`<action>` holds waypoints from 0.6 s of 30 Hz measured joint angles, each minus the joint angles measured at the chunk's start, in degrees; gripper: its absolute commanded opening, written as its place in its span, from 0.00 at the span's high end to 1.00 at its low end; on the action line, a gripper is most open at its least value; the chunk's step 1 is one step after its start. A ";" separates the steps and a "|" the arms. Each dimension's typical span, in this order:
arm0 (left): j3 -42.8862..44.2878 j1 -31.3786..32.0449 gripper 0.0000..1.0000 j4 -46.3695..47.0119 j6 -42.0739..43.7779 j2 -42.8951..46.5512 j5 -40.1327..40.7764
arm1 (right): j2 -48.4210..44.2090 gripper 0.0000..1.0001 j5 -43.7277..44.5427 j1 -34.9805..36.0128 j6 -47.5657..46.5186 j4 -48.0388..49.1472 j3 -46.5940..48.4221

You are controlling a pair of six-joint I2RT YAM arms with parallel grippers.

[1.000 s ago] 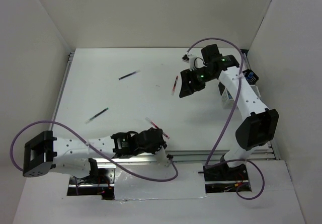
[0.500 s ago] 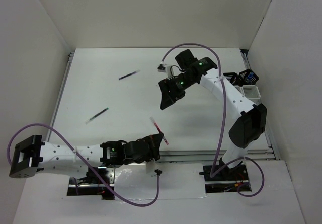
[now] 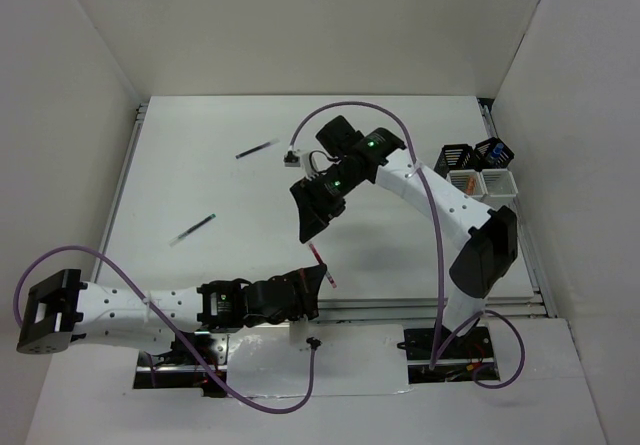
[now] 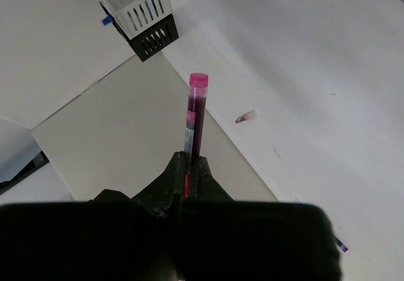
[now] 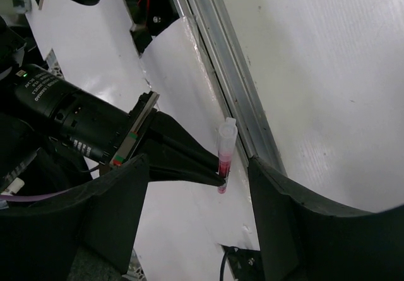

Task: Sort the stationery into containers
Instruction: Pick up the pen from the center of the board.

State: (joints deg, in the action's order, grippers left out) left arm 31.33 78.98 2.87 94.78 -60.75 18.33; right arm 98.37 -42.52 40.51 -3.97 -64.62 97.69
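Low centre of overhead frame, we note left gripper (image 3: 320,275) clamped on red pen (image 3: 316,256), right gripper (image 3: 308,225) spread wide just above.

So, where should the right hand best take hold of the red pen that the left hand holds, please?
On the free upper shaft of the red pen, at its whitish end. The left hand pinches it near the middle, so the rest stands clear. The open right hand could probably come in from the whitish end, one finger on either side.
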 measured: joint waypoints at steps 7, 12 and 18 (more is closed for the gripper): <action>0.00 0.00 1.00 0.24 0.92 -0.11 -0.04 | 3.37 0.33 0.17 1.77 0.55 0.55 -0.61; 0.22 0.00 1.00 0.20 1.01 -1.51 -0.07 | 5.25 0.52 1.95 2.05 1.62 1.09 -0.66; 0.55 0.04 0.90 0.28 0.74 -2.14 0.13 | 5.27 1.00 4.22 2.08 1.90 1.81 -0.66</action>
State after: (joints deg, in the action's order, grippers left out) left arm 31.88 79.02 3.16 95.53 -62.89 18.46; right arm 103.63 -38.30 42.59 -2.07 -62.81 97.03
